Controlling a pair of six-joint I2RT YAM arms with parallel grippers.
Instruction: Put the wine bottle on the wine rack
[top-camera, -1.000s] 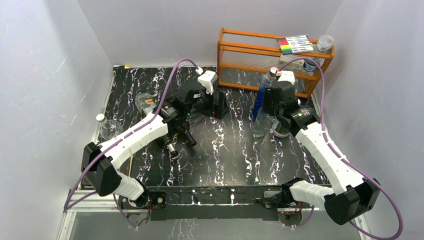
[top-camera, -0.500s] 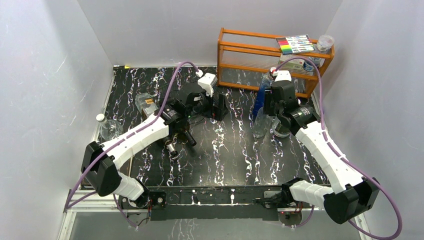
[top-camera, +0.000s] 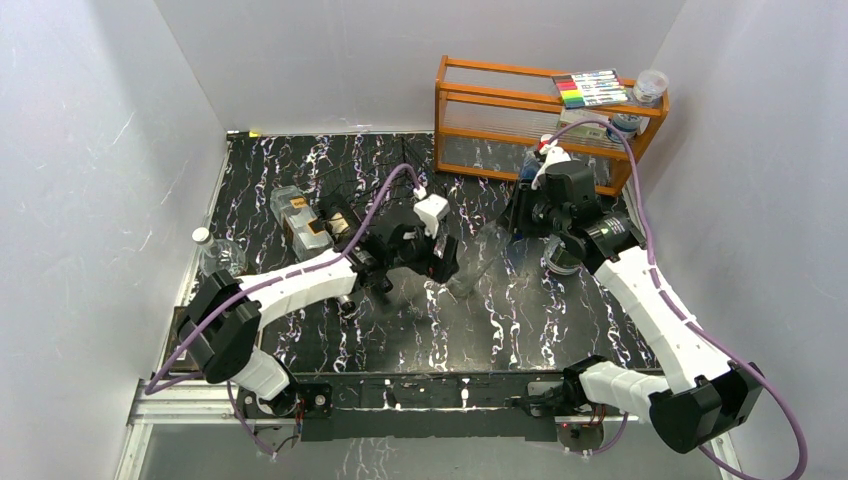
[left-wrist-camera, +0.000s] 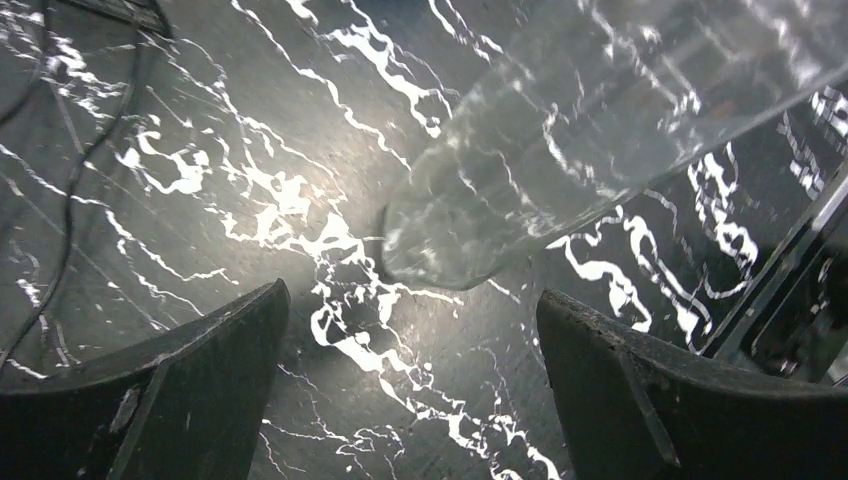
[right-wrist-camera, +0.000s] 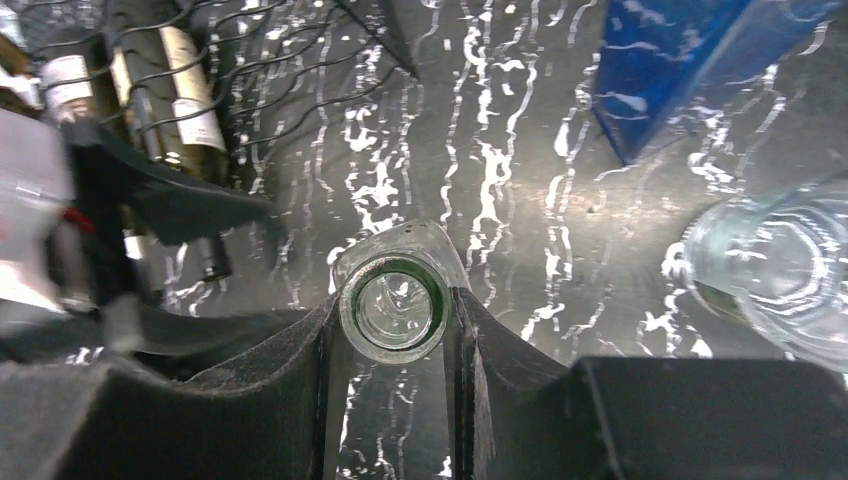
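1. Your right tool (right-wrist-camera: 394, 292) is clamped on the neck of the clear wine bottle (left-wrist-camera: 600, 130), so the bottle leans tilted with its base down near the tabletop (left-wrist-camera: 200, 150).
2. Your left tool (left-wrist-camera: 410, 300) stands wide apart around that base, probably ready to take its weight.
3. The wine rack (right-wrist-camera: 262, 100) lies at the upper left of the right wrist view, well apart from the bottle, which is not yet on it.

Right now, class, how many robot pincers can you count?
2. The left pincer, open, faces the base of the wine bottle; the right pincer grips its neck.
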